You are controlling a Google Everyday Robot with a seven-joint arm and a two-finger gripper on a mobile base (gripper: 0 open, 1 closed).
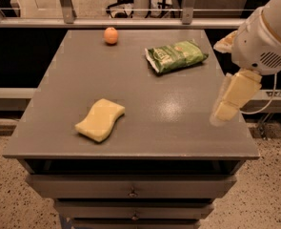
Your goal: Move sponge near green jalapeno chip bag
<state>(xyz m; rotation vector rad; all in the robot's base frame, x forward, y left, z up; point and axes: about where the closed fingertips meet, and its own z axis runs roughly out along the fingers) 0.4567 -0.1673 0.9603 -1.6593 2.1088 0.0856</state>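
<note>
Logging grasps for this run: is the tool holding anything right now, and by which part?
Nothing. The tool hangs by the right edge of the table, apart from the sponge lying flat on it.

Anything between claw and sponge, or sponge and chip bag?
Nothing visible. The claw hangs by the table's right edge; bare tabletop lies between it and the sponge, and between sponge and chip bag. The orange sits off both paths.

White rounded arm [266, 32] housing, tan seam band, vent grille [272, 59], thin cable [269, 105]. Pale yellow blocky gripper [228, 104] at the bench [130, 149] right edge.
</note>
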